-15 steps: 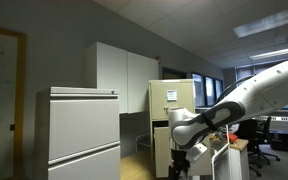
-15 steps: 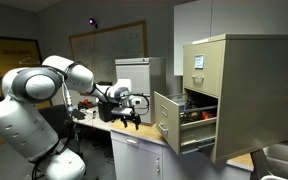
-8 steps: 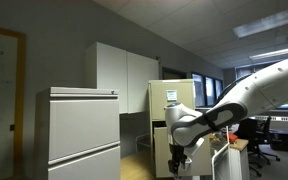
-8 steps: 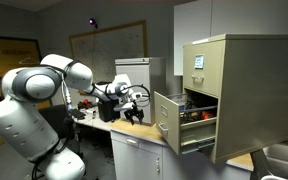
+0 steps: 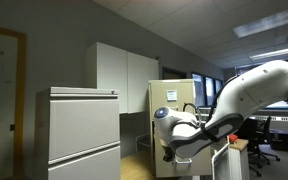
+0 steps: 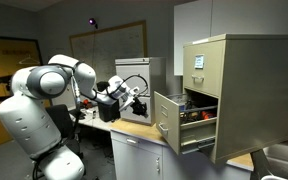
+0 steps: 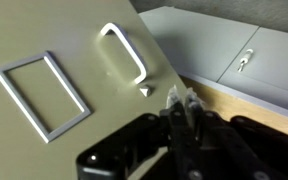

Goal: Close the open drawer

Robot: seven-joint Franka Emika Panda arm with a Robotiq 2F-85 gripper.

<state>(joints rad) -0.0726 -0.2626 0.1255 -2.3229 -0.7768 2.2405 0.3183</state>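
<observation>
Office space with a tiled ceiling and strip lights surrounds the scene. White wall cupboards [image 5: 124, 75] and a wide pale grey cabinet [image 5: 82, 135] stand at 9 o'clock from the arm in an exterior view, and a whiteboard [image 6: 109, 45] hangs on the far wall. A light wooden surface [image 6: 134, 127] on grey base cupboards carries the tall beige filing cabinet [image 6: 249, 90]. Its lower drawer [image 6: 165, 120] stands pulled far out, with red and dark contents visible inside, while the one above is shut.

The tool [image 6: 136, 102] hangs over the surface with the drawer front at about 3 o'clock from it, near but seemingly apart. In the wrist view the tool [image 7: 182, 98] has its fingertips drawn narrowly together and holds nothing. The handle [image 7: 132, 48] lies at 11 o'clock from the tips and the label frame [image 7: 41, 95] at 9 o'clock. Whether the tips already touch the front cannot be told.

The push seems about to begin, and the danger is in the contact place. The tips sit close to the edge of the flat front, not at its middle. A push there could slide off the smooth metal, or turn the drawer a little in its rails so that it jams halfway. A tip could also catch on the handle. If the contents stand too high they may block the closing, and a hard push might shift the whole cabinet on the surface.
</observation>
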